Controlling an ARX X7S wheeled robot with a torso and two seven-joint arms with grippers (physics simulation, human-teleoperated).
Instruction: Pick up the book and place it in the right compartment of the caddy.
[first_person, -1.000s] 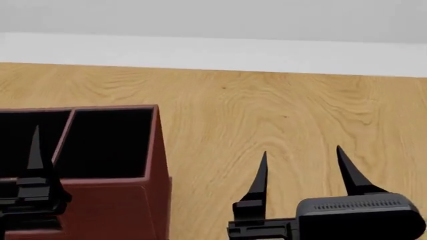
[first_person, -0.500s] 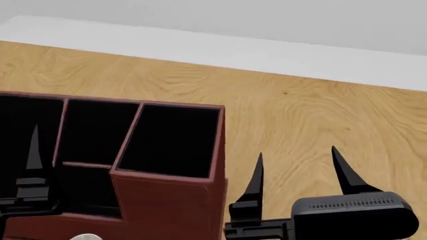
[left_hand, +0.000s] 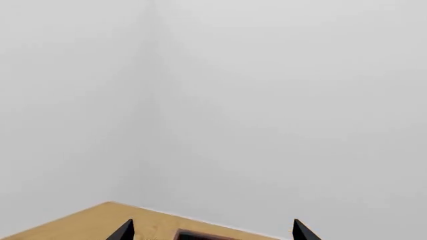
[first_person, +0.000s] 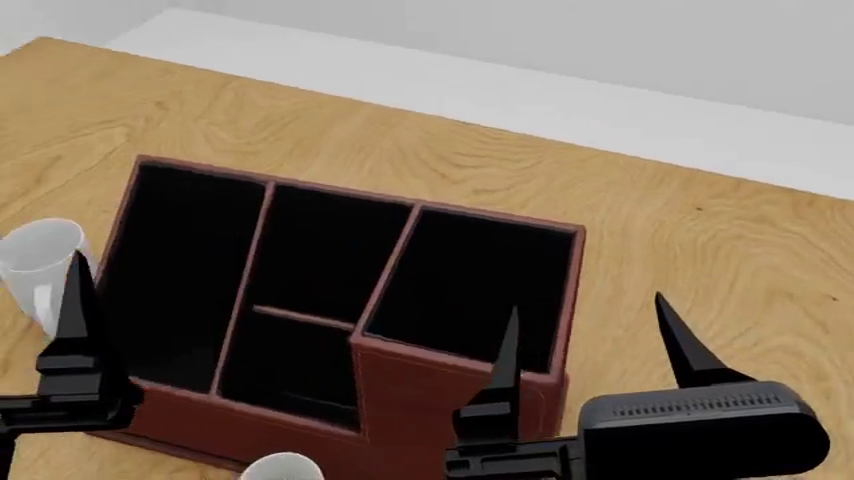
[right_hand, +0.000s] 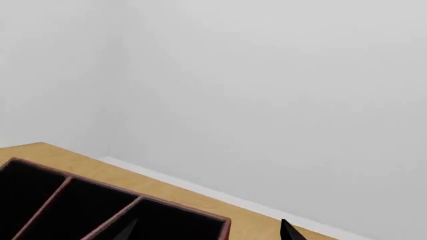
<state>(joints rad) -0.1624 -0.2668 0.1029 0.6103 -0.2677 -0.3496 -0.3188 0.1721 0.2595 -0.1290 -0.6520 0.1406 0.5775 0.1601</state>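
Note:
The book shows in none of the views. The caddy (first_person: 407, 395) is a reddish-brown box with black lining, sitting on the wooden table at centre left of the head view. Its right compartment (first_person: 470, 285) has the tallest walls and looks empty. My right gripper (first_person: 587, 305) is open and holds nothing; it hangs at the caddy's near right corner, one finger overlapping the tall wall. The right wrist view shows the caddy rim (right_hand: 67, 181) beyond the right gripper (right_hand: 208, 231). My left gripper (left_hand: 212, 231) is open and empty, with one finger (first_person: 74, 310) showing near the caddy's left end.
A white mug (first_person: 38, 262) stands left of the caddy, behind the left finger. Another white rim (first_person: 280, 466) pokes in at the bottom edge in front of the caddy. The table's far edge (first_person: 534, 100) meets a pale wall. Bare wood (first_person: 721, 250) lies right of the caddy.
The head view has swung, so the caddy slid rightward in frame and all four sections now show. The white mug and the other white rim came into view. Both grippers stay open.

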